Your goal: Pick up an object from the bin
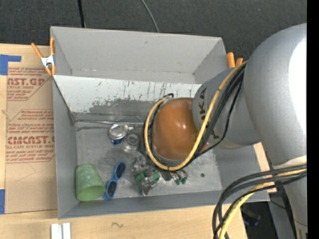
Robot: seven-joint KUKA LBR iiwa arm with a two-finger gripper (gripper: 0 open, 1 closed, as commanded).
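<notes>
Camera view: gripper is hanging low in the bin, to the right of the green cup. Blue sunglasses are lying btwn cup and gripper, just beside both. Can't tell if the gripper is open or closed, or holding anything. Shiny can is lying up and right of the green cup, w/ a small clear jar just beside it. Orange cover on the arm is sitting farther right, above the gripper.
</notes>
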